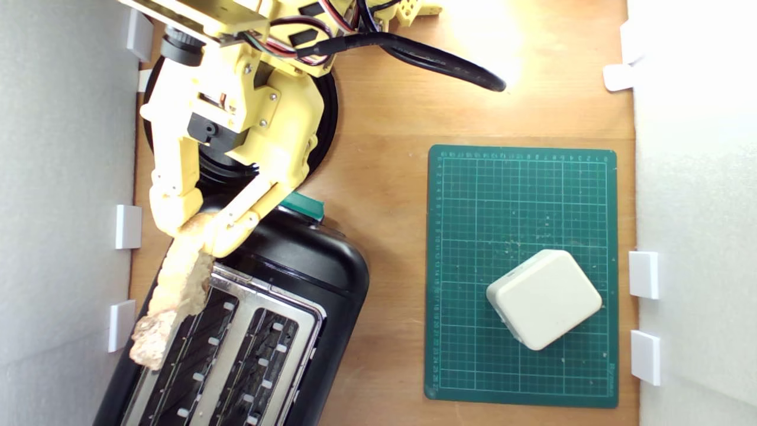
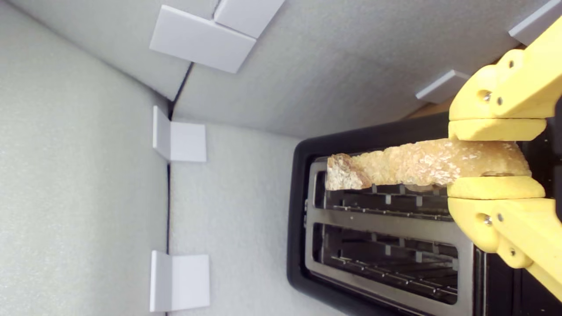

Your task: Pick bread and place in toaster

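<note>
My yellow gripper (image 1: 195,234) is shut on one end of the bread (image 1: 174,290), a long pale slice with a brown crust. The slice hangs edge-on above the black toaster (image 1: 319,278), over the slot nearest the exterior view's left wall. In the wrist view the bread (image 2: 421,166) is pinched between the two fingertips (image 2: 496,186) and lies along the edge of one slot of the toaster (image 2: 390,217). Both slots look empty. A teal lever (image 1: 303,205) shows at the toaster's end near the gripper.
A round black plate (image 1: 328,112) lies under the arm. A green cutting mat (image 1: 520,272) on the exterior view's right carries a white rounded block (image 1: 544,299). White foam walls (image 1: 65,207) with small white brackets close in both sides of the wooden table (image 1: 390,177).
</note>
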`<state>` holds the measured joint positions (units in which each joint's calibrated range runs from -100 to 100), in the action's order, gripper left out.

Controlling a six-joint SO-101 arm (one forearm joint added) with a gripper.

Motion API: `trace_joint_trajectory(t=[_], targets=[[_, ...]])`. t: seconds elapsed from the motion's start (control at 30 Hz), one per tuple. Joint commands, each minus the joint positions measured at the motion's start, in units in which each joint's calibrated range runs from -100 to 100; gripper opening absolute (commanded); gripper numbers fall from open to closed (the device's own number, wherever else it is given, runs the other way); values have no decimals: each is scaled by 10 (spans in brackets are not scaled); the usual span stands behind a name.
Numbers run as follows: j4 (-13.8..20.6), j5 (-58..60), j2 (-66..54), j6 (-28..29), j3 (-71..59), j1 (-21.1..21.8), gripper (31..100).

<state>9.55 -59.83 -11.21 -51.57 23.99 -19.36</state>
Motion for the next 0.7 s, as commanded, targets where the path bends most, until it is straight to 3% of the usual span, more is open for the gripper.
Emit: trace_joint_trajectory(t=[0.0,0.67], targets=[[-8,-17,-5,-3,36,-5,477],[-9,-12,82,2,80,2,477]])
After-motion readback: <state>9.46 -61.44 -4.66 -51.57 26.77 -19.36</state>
